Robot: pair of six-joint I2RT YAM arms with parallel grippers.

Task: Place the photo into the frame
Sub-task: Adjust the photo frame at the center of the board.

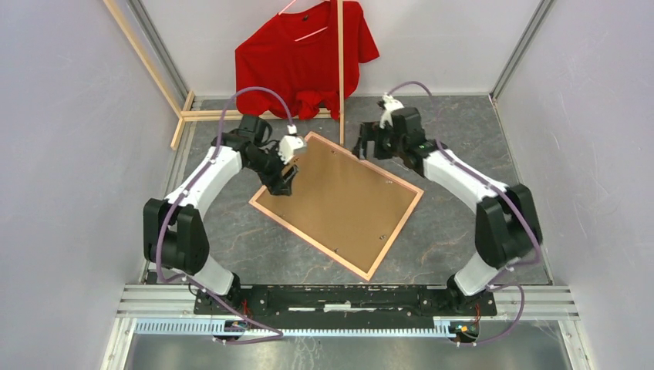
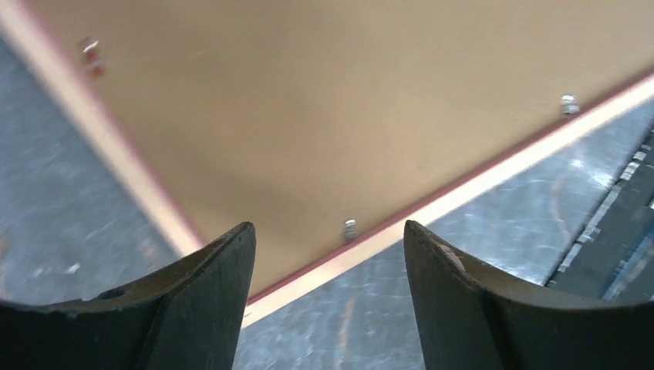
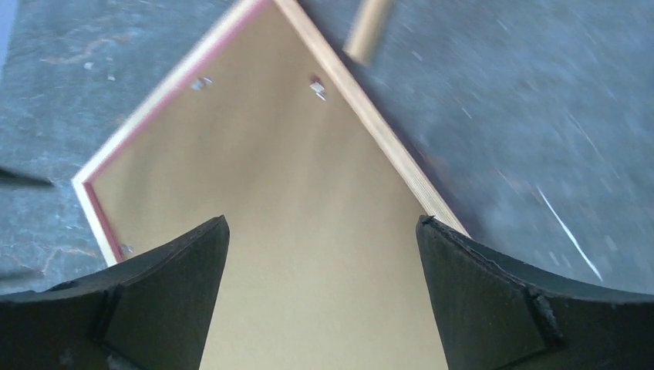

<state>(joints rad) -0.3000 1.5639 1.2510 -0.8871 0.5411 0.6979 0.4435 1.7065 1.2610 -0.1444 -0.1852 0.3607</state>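
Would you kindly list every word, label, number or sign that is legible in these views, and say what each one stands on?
None: no legible text shows in any view.
backing board: plain brown, only small metal tabs, no label.
frame: bare pale rim with a pink edge, no marking.
red shirt: no print visible.

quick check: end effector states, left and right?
Left end effector: open, holding nothing, above the frame.
Right end effector: open, holding nothing.
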